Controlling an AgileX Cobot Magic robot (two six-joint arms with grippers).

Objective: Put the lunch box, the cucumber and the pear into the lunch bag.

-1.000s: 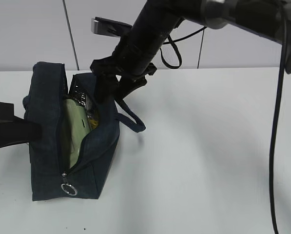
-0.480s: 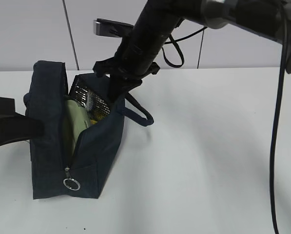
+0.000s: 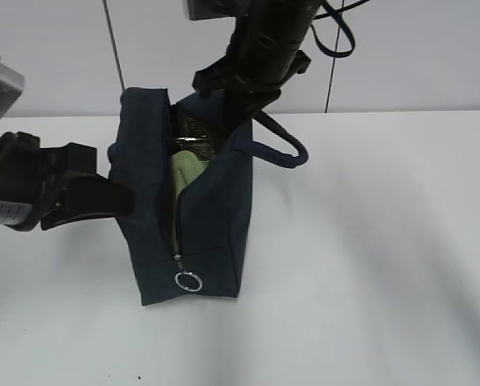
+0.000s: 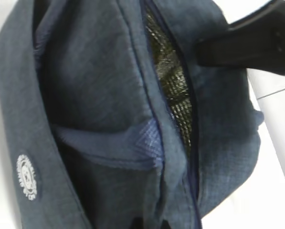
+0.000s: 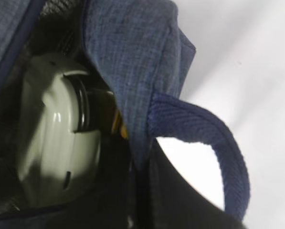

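The navy lunch bag (image 3: 223, 217) stands upright on the table with its zipper open and the ring pull (image 3: 189, 281) low at the front. My left gripper (image 3: 121, 199) is shut on its left wall; in the left wrist view the fabric (image 4: 94, 95) is pinched between the fingertips (image 4: 150, 224). At the top my right gripper (image 3: 238, 108) is shut on the right wall beside the loop handle (image 3: 286, 149), as the right wrist view shows (image 5: 144, 191). The pale green lunch box (image 5: 51, 143) lies inside, with a yellow-orange sliver of the pear (image 5: 119, 125) behind it. The cucumber is hidden.
The white table (image 3: 368, 257) spreads out to the right and in front of the bag. A grey wall stands behind it, with thin dark seams running down it. The right arm's dark finger (image 4: 247, 43) shows in the left wrist view.
My right gripper has shut on the bag's right wall. Both arms have pulled the bag rightward and upright, narrowing its mouth. The left arm has come further into view.
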